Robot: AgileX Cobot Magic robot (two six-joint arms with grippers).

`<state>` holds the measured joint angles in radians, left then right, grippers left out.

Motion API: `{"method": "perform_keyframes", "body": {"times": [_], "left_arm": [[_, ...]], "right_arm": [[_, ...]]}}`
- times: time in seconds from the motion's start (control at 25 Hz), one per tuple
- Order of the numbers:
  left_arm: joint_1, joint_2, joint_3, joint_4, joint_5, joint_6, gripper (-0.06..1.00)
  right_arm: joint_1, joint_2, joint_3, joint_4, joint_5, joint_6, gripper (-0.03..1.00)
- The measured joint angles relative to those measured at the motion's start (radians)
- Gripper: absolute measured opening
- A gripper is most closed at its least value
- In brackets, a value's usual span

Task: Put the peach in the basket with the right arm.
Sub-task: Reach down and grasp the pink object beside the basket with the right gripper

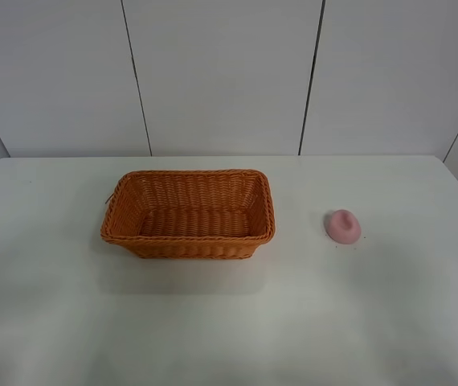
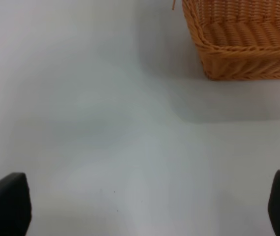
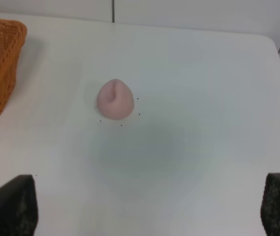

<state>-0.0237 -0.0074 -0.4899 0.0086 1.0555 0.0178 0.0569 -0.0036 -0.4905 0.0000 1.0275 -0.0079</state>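
Observation:
The pale-pink peach [image 1: 343, 226] lies on the white table to the right of the orange-brown wicker basket [image 1: 189, 214], which holds nothing. In the right wrist view the peach [image 3: 115, 99] rests well ahead of my right gripper [image 3: 147, 209], whose two black fingertips [image 3: 12, 206] stand wide apart at the frame's lower corners, open and empty. The basket's corner [image 3: 0, 64] shows beside it. My left gripper [image 2: 140, 204] is also open, over bare table short of the basket's corner [image 2: 243, 39]. Neither arm appears in the exterior high view.
The white table [image 1: 229, 322] runs to a wall of pale panels [image 1: 221, 72] at the back. A few tiny dark specks dot the table around the peach.

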Motion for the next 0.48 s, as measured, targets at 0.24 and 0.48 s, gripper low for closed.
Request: {"method": "perform_keyframes", "body": {"times": [0.24,0.48], "left_arm": [[0.0,0.0,0.0,0.0,0.0,0.0,0.99],[0.0,0.0,0.0,0.0,0.0,0.0,0.99]], "right_arm": [[0.0,0.0,0.0,0.0,0.0,0.0,0.7],[0.0,0.007,0.0,0.0,0.0,0.0,0.7]]}}
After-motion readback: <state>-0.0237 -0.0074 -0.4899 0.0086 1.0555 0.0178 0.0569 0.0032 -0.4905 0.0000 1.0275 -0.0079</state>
